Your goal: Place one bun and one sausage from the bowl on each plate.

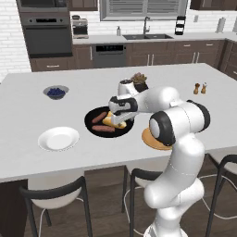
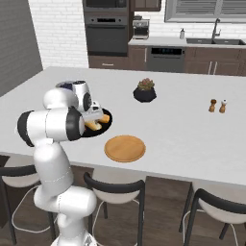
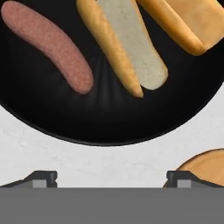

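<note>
The glossy black bowl (image 1: 92, 125) sits mid-counter with two sausages (image 1: 99, 117) on its left side and buns (image 1: 110, 121) on its right. My gripper (image 1: 118, 118) hovers just above the bowl's right half, open and holding nothing. In the hand view a pink sausage (image 3: 48, 43) and two split buns (image 3: 124, 48) lie in the bowl (image 3: 109, 118), with my gripper (image 3: 111, 179) wide apart over the bowl's near rim. The white plate (image 1: 59, 138) lies left of the bowl. The tan plate (image 2: 125, 148) lies right of it.
A small grey bowl of blueberries (image 1: 56, 92) stands at the back left. A dark potted plant (image 2: 145, 91) stands behind the bowl, salt and pepper shakers (image 2: 217, 105) farther right. Black stools (image 1: 55, 194) line the counter's near edge.
</note>
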{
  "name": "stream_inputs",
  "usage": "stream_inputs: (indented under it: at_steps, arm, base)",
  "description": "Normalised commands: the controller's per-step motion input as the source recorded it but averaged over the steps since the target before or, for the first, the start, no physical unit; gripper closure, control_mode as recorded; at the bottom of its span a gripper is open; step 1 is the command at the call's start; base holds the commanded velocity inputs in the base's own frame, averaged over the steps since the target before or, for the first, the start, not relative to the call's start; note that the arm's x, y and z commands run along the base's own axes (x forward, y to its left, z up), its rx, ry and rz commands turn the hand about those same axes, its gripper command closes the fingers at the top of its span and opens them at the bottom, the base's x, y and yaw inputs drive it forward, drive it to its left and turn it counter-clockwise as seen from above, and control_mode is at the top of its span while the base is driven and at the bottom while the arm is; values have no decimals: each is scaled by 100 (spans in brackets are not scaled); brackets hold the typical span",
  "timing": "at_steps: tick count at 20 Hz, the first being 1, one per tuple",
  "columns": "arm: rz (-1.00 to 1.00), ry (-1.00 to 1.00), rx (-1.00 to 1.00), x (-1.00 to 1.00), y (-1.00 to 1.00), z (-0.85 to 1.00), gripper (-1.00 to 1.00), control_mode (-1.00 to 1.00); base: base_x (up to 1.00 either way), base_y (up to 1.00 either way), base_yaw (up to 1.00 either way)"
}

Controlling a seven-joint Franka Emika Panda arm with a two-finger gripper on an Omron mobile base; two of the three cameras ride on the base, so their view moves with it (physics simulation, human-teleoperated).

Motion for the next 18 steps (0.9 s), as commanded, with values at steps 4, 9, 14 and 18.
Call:
stream_inputs:
  at_steps: [4, 9, 14, 18]
  arm:
    - [-10, 3, 16, 16, -39, -23, -100, -100]
    - [-10, 0, 10, 14, 0, -18, -100, -100]
    - [-4, -5, 0, 18, 11, -12, -100, -100]
    - [0, -1, 0, 28, 31, -6, -100, -100]
  base:
    - [0, 0, 0]
    - [0, 0, 0]
    - [0, 0, 0]
    - [0, 0, 0]
